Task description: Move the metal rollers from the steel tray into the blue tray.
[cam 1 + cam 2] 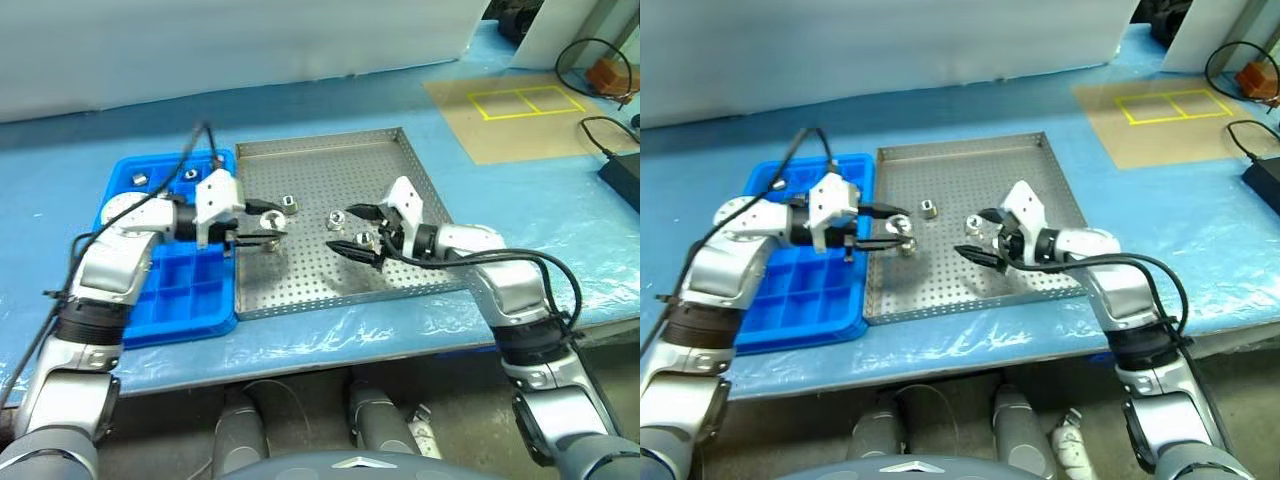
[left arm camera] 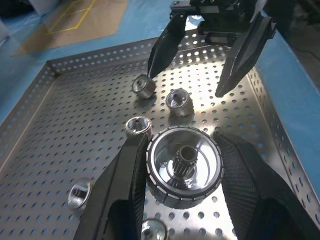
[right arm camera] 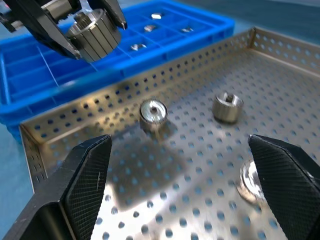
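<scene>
**Left wrist view: roller held, blue tray lies to the robot's left**

Left wrist view shows the left tool clamped on one metal roller, its bore with a toothed hub facing the camera, so the roller's axis runs roughly along the fingers and the pads press on its ribbed outer wall. The head views put this held roller above the left part of the steel tray, near the rim that borders the blue tray. Judgement: the coming move is a short carry to the robot's left, over that shared rim, then a drop into a free compartment. The blue tray touches or sits just beside the steel tray; which, I cannot tell.

Right tool stands spread wide and empty above the steel tray's middle, fingers pointing toward the left arm. Loose rollers lie on the perforated floor near it: one and another ahead, a third close to one finger. Right arm is nearer only the third.

A few rollers already sit in the blue tray's far compartments.
</scene>
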You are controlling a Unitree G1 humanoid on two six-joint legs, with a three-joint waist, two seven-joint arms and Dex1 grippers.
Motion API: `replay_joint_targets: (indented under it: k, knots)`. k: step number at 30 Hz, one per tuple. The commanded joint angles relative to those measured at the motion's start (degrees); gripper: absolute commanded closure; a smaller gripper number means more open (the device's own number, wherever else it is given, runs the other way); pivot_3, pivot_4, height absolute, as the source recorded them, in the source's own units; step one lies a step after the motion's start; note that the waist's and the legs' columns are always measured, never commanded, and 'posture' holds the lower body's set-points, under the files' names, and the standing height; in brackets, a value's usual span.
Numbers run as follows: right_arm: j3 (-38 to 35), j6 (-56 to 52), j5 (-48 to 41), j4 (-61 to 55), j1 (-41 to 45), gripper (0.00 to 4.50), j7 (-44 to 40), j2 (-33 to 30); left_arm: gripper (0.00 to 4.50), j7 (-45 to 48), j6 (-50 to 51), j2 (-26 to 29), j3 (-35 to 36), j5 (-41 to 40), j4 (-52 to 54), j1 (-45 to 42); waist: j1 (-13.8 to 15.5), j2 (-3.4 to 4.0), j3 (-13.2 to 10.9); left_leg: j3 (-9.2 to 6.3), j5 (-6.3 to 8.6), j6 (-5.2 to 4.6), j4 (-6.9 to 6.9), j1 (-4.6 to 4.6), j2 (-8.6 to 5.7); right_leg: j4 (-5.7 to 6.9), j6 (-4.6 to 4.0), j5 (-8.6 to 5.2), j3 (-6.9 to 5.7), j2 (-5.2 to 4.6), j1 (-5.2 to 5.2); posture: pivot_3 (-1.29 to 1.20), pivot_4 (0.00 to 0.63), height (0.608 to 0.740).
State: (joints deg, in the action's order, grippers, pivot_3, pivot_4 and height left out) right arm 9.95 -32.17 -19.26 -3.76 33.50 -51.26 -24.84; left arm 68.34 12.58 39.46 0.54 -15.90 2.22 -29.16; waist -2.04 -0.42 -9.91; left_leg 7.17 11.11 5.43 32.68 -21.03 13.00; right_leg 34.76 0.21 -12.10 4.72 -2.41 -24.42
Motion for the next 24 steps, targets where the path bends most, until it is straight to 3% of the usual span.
replay_joint_targets:
  k: [1, 6, 12, 17, 24]
  knots:
    - [2.16, 3.92, -1.45, 4.89, 7.32, 0.0, -4.8, 4.55, 2.75, -4.14, 2.85, 3.87, 7.24, -1.79, 5.36, 4.49, 0.24, 0.0, 0.0, -0.01, -0.01, 0.02, 0.0, -0.03, 0.01, 0.03, 0.0, 0.0, -0.01, 0.0, -0.06, -0.02, 0.15, 0.74]
    - [7.07, 10.38, 0.89, 15.44, 15.47, 0.0, -12.59, 11.33, 2.75, -10.22, 7.09, 7.22, 18.15, -2.96, 11.5, 16.23, 2.76, -0.04, 0.0, -0.07, -0.04, 0.06, -0.06, -0.33, 0.27, 0.08, -0.13, -0.07, -0.35, 0.02, -0.28, 0.13, 0.15, 0.74]
    - [7.96, 13.83, 1.28, 21.49, 18.69, 0.0, -17.63, 14.04, 2.75, -19.23, 9.1, 4.98, 28.56, -3.26, 16.72, 26.68, 7.42, -0.09, 0.02, -0.14, -0.09, 0.15, -0.06, -0.81, 0.88, 0.1, -0.28, -0.16, -1.5, 0.07, -0.35, 0.27, 0.15, 0.74]
    - [8.26, 13.97, 1.46, 22.69, 18.86, 0.0, -19.11, 15.61, 2.75, -24.72, 9.23, 1.94, 30.31, -2.14, 19.09, 32.42, 9.57, -0.13, 0.05, -0.19, -0.15, 0.26, 0.0, -0.97, 0.95, 0.16, -0.33, -0.19, -1.73, -0.05, -0.37, 0.32, 0.15, 0.74]
    - [8.19, 13.92, 2.39, 23.04, 18.82, 0.0, -19.54, 16.54, 2.75, -31.85, 7.69, -1.09, 26.93, 2.29, 15.46, 34.09, 10.73, -0.19, 0.08, -0.19, -0.54, 0.62, 0.0, -0.96, 0.98, 0.72, -0.56, -0.34, -1.87, -0.21, -0.5, 0.31, 0.15, 0.74]
